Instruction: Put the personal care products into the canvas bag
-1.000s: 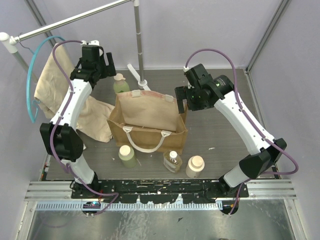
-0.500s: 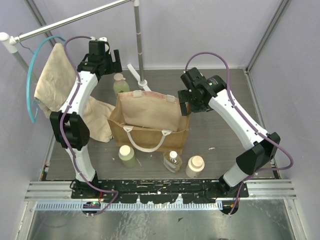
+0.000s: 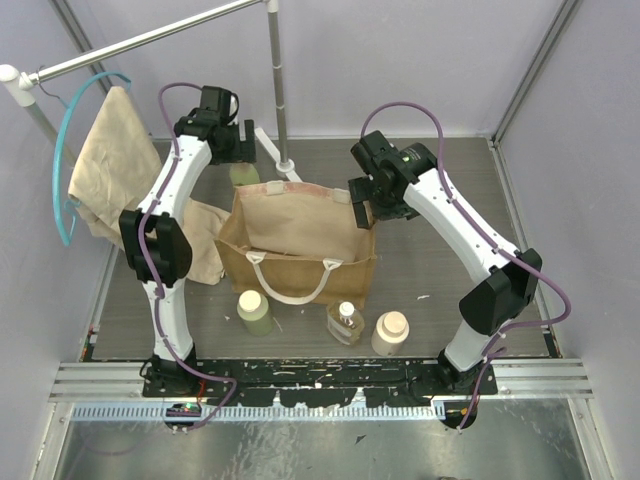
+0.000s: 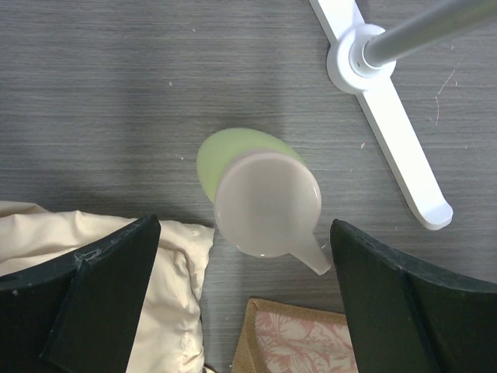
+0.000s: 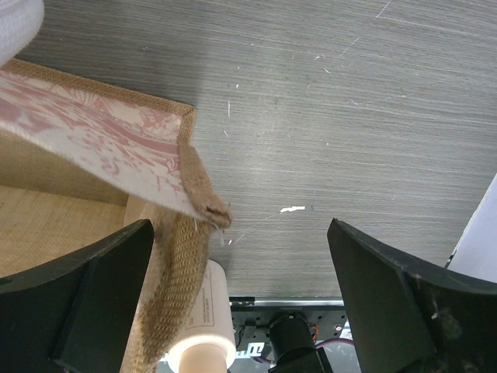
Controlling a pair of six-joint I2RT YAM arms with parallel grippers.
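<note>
Green beige-capped bottle [image 4: 264,194] stands upright behind the bag [image 3: 290,215], just off its far rim | straight below my left gripper [image 4: 245,233], centred between spread fingers, nothing held | left arm nearer | my right gripper [image 5: 241,229], spread and empty, over bag's right rim corner

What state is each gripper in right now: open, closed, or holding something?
Left gripper: open, empty, over the pale green bottle with a beige cap.
Right gripper: open, empty, above a rim corner of the tan canvas bag.
</note>
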